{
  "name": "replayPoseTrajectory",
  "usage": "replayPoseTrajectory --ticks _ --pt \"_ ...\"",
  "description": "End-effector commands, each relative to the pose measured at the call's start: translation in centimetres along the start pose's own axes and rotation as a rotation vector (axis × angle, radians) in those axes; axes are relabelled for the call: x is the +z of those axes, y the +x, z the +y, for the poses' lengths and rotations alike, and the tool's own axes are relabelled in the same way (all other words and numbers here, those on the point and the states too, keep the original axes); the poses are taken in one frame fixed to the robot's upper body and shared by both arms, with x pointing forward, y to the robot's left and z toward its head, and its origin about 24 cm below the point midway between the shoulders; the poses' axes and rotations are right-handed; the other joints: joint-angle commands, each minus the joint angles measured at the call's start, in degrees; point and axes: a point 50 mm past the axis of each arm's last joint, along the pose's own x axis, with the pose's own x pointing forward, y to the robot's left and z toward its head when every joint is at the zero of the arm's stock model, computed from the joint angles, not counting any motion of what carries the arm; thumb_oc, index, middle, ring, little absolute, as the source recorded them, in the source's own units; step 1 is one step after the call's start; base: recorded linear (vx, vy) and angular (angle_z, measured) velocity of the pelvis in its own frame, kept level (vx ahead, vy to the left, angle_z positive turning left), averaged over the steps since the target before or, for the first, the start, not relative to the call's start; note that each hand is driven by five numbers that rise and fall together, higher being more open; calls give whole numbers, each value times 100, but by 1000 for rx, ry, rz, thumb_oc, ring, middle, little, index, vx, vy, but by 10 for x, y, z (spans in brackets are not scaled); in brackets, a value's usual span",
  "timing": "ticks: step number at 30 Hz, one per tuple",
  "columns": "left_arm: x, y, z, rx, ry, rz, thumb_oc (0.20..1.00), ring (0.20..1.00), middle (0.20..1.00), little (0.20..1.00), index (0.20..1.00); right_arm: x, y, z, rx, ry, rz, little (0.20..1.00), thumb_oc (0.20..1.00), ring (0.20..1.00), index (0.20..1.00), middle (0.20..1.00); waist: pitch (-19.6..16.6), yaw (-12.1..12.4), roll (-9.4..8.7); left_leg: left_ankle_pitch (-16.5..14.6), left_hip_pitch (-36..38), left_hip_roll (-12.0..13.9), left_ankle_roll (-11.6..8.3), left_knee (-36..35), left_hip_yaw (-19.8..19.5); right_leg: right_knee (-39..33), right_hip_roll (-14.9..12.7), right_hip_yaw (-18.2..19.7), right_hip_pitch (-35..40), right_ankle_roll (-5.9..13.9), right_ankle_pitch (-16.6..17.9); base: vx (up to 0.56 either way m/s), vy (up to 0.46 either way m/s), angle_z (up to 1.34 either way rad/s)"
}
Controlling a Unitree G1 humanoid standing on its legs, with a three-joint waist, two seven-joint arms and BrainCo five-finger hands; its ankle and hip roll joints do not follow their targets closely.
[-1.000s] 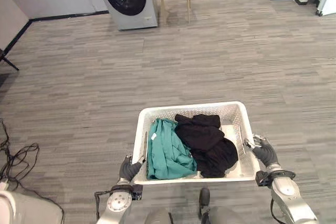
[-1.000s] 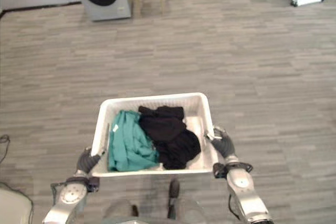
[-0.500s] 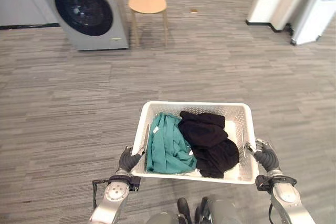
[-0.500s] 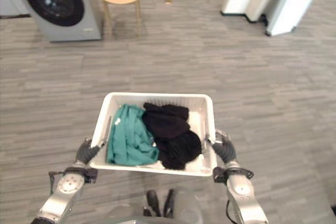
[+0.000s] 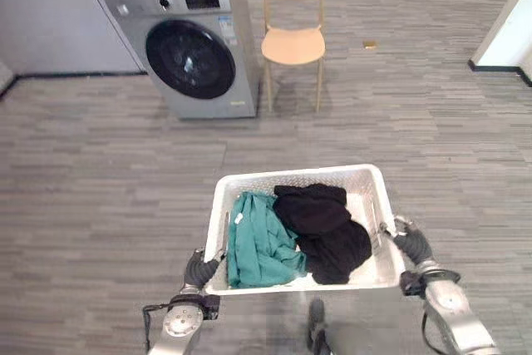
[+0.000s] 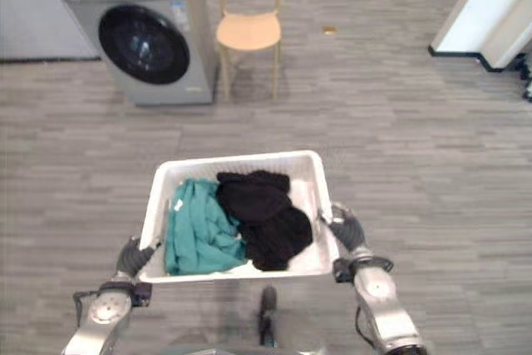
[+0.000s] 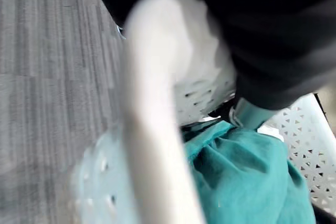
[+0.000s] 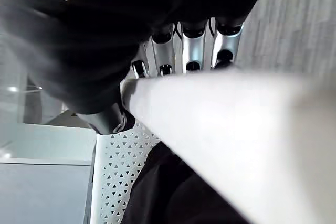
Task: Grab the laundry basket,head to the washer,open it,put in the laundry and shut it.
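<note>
I carry a white perforated laundry basket (image 5: 368, 184) low in front of me, with a teal garment (image 5: 259, 243) on its left side and black clothes (image 5: 324, 226) on its right. My left hand (image 5: 200, 269) is curled round the basket's left rim. My right hand (image 5: 412, 246) is curled round the right rim, and its fingers (image 8: 194, 51) wrap over the white edge in the right wrist view. The grey washer (image 5: 189, 43) with its dark round door (image 5: 190, 59) shut stands ahead at the upper left.
A light wooden chair (image 5: 294, 27) stands just right of the washer. A grey wall (image 5: 50, 14) runs behind on the left, and a white panel (image 5: 507, 35) stands at the far right. Open grey plank floor (image 5: 125, 172) lies between me and the washer.
The camera has turned and advanced, so the washer and chair now show larger and nearer the middle. Both hands keep their hold on the basket.
</note>
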Motion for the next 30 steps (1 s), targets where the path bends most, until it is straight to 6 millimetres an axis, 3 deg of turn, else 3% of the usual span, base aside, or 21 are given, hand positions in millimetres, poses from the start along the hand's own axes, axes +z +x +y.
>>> replayPoseTrajectory --ticks 1,3,5,8,16,19,23,24,25,27,30 --pt "53 4 -3 -87 -7 -276 200 200 200 200 200 23 -3 2 3 89 -140 200 200 200 200 200 -255 -54 -473 480 257 -12 401 -1131 147 -667 -557 16 29 1291 16 123 -46 10" --pt "53 5 -6 -102 1 -274 200 200 200 200 200 23 -5 -4 -22 91 -141 200 200 200 200 200 -209 -7 -538 127 -12 -82 473 -1478 211 -807 -586 48 237 1329 -74 155 -38 -1" --pt "54 6 -8 -109 3 -277 200 200 200 200 200 22 -5 -8 -39 84 -135 200 200 200 200 200 -127 39 -559 -4 -339 -262 473 -1797 113 -853 -619 115 350 1351 -143 115 -7 18" --pt "52 5 -9 -115 4 -267 200 200 200 200 200 19 -6 -9 -45 79 -117 200 200 200 200 200 -24 106 -499 294 -612 -515 396 -2326 -91 -845 -516 283 506 1306 -253 127 29 -9" --pt "45 1 -10 -123 -3 -247 200 200 200 200 200 14 -7 0 -12 80 -96 200 200 200 200 200 -108 191 -426 267 -215 -594 455 -2705 55 -775 -469 413 757 1330 -417 136 82 -21" --pt "45 -1 -8 -116 -1 -245 200 200 200 200 200 17 -4 6 11 83 -109 200 200 200 200 200 -121 257 -424 176 -115 -643 577 -2779 114 -328 -537 477 646 1392 -457 107 139 -41" --pt "53 3 -2 -95 11 -271 200 200 200 200 200 22 1 14 46 84 -131 200 200 200 200 200 -20 282 -357 42 102 -669 793 -2888 206 1054 -679 596 -85 1734 -317 113 119 -43" --pt "55 4 1 -84 16 -278 200 200 200 200 200 22 1 17 56 92 -129 200 200 200 200 200 -13 250 -347 -58 234 -677 832 -2919 205 1100 -743 554 -343 1739 -296 134 39 -69" --pt "55 4 1 -84 16 -278 200 200 200 200 200 22 1 17 56 92 -129 200 200 200 200 200 -17 252 -345 -63 236 -675 831 -2923 208 1110 -740 557 -348 1739 -305 274 -15 -49" --pt "57 3 4 -68 4 -290 200 200 200 200 200 24 2 18 62 97 -131 200 200 200 200 200 -20 187 -315 -233 529 -651 797 -3060 240 382 -870 303 -633 1672 -108 295 -72 -18" --pt "58 5 5 -52 5 -293 200 200 200 200 200 22 2 18 57 102 -124 200 200 200 200 200 25 47 -333 -385 848 -588 684 -3109 129 -193 -914 344 -981 1777 129 297 -111 -27"
